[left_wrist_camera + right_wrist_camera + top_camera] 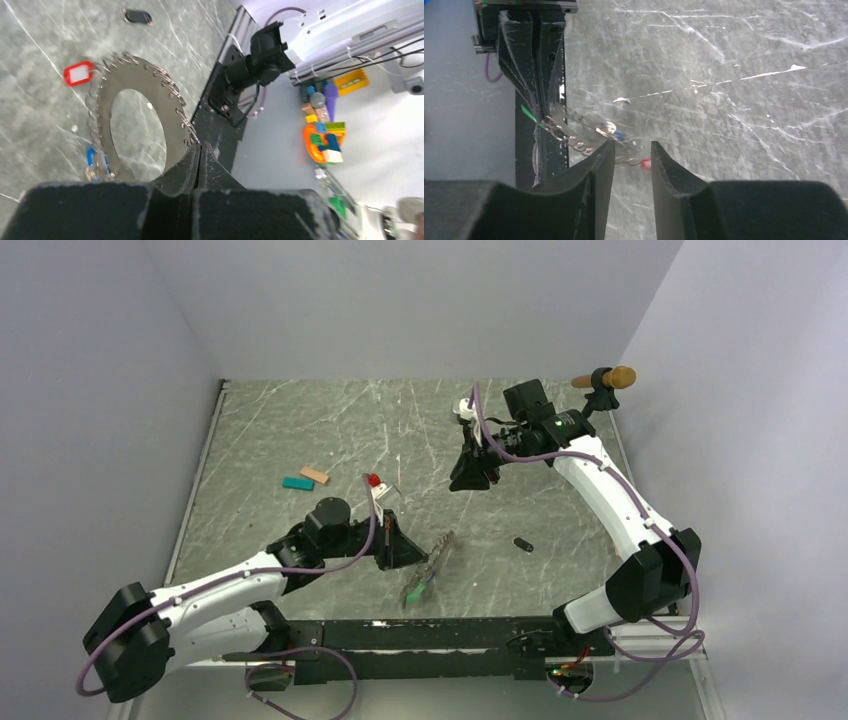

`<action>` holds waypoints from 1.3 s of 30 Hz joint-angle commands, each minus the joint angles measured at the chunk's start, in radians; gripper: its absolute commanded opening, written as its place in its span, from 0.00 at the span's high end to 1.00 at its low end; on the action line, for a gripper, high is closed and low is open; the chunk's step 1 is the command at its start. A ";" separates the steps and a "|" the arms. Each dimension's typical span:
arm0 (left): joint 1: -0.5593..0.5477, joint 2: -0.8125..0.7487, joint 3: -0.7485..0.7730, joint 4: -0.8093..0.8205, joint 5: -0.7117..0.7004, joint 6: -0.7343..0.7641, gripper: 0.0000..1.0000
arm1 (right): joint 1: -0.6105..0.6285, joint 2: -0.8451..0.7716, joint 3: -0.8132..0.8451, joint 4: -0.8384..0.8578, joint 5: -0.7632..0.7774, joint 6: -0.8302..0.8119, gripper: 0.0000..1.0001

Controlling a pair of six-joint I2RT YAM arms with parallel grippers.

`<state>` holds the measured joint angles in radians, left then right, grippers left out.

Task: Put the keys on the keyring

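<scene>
Well above the grey marble-patterned table [300, 430], the left gripper [200, 150] is fully closed on the near rim of the keyring [147, 80], pinching the flat grey metal between its two black fingers. The keyring, a dark disc with a wide oval hole and wire loops all round its edge, hangs tilted off the gripper's tip, toward the near side of the table.

The right gripper [633, 150] hangs well above and beyond the keyring, its jaws a modest gap apart, with nothing between them and nothing touching them.

A teal block [297, 483] and a tan block [315, 476] lie side by side, well apart from the keyring on its far left.

A red key [78, 73] sits against the keyring's far rim, a blue key [92, 160] against its lower rim and a green key [415, 590] at its near end; whether any of them is threaded onto a loop cannot be told. A black key [523, 544] lies alone on the table to the right of the keyring, clear of it.
</scene>
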<state>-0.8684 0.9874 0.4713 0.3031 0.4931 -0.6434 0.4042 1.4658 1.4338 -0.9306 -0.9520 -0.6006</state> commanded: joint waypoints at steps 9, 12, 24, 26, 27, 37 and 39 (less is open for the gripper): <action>0.130 0.116 0.032 0.199 0.360 -0.325 1.00 | -0.006 -0.045 -0.010 -0.245 -0.217 -0.425 0.54; 0.141 0.127 0.095 0.013 0.368 -0.212 1.00 | 0.017 -0.022 -0.028 -0.461 -0.289 -0.832 0.47; 0.124 0.175 0.474 -0.758 0.171 0.374 1.00 | 0.152 0.064 -0.064 -0.329 -0.309 -0.711 0.50; 0.105 0.185 0.522 -0.823 0.133 0.445 1.00 | 0.153 0.069 -0.051 -0.315 -0.314 -0.686 0.52; 0.092 0.191 0.547 -0.858 0.105 0.485 1.00 | 0.151 0.073 -0.044 -0.313 -0.314 -0.678 0.52; -0.007 0.284 0.785 -1.147 -0.197 0.785 1.00 | 0.149 0.118 0.022 -0.249 -0.314 -0.538 0.54; -0.009 0.275 0.806 -1.167 -0.230 0.814 1.00 | 0.134 0.107 0.016 -0.257 -0.329 -0.548 0.54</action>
<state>-0.8658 1.2812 1.1973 -0.7803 0.3786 0.0349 0.5552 1.5822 1.4204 -1.2053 -1.2228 -1.1572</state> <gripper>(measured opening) 0.007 0.464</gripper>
